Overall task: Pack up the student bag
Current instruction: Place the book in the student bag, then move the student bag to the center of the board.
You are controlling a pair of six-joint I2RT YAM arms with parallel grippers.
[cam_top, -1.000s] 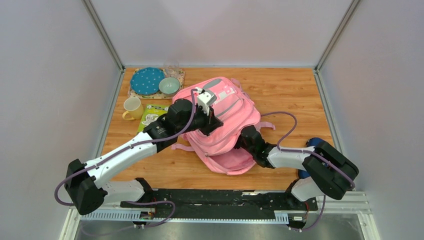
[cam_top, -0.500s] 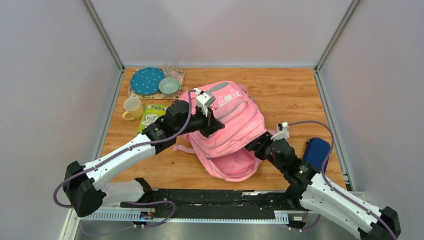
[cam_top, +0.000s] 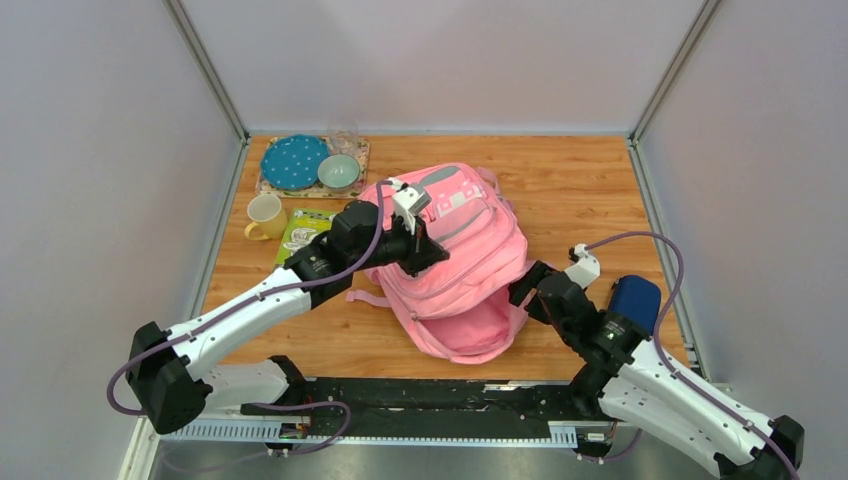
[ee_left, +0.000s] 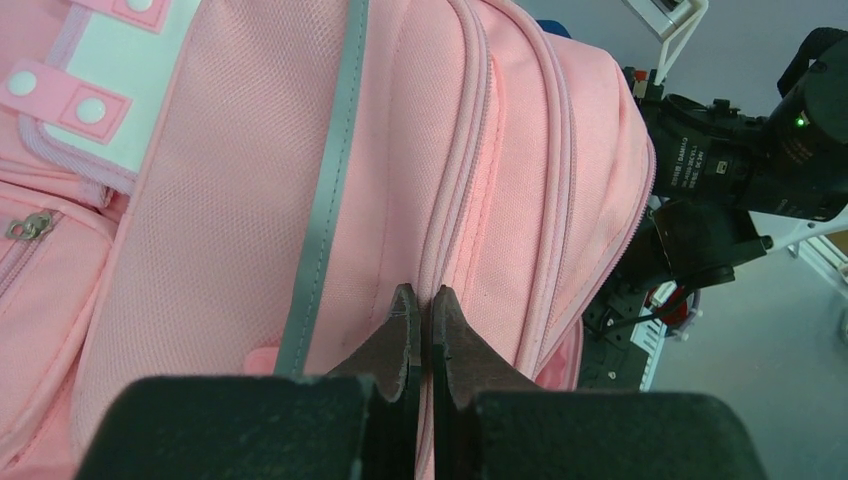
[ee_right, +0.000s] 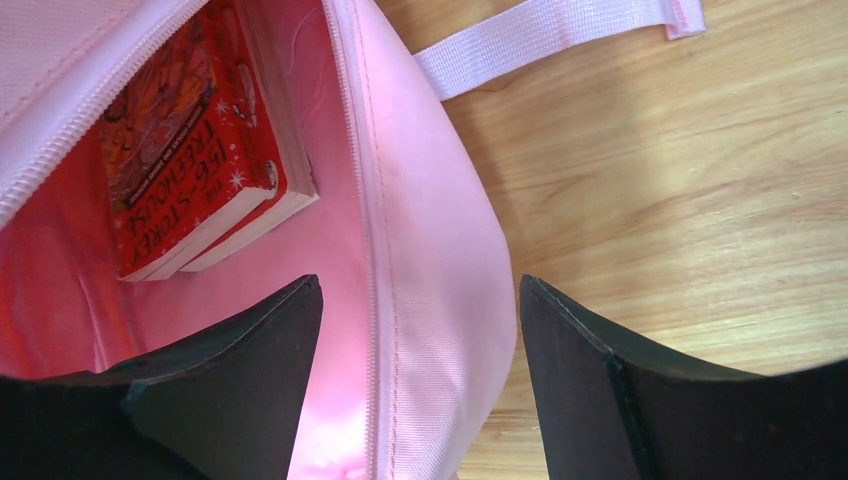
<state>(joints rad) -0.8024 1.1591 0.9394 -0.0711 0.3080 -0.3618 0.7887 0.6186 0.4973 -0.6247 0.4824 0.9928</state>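
**Ana:** Left claw [ee_left: 421, 300], how is it standing?

**Ben:** It is pinching narrow, tips together on a zip seam of the student bag [cam_top: 470, 240]. It is holding the bag's upper side raised.

**Ana:** And the right claw [ee_right: 420, 290]?

**Ben:** Its jaws are gaping wide and gripping nothing. They are straddling the pink rim of the bag's mouth, one inside and one over the wood.

**Ana:** Where is the bag lying?

**Ben:** It is lying in the middle of the table [cam_top: 580, 180], its mouth gaping toward 5 o'clock.

**Ana:** What else is showing?

**Ben:** A dark blue case [cam_top: 634, 300] is sitting at 4 o'clock from the bag, beside the right arm. A blue plate [cam_top: 295, 162] is resting at 10 o'clock, with a yellow mug [cam_top: 265, 215] near 9 o'clock. Inside the bag a red book [ee_right: 190, 150] is lying against the lining, and a pink strap [ee_right: 540, 35] is trailing across the wood.
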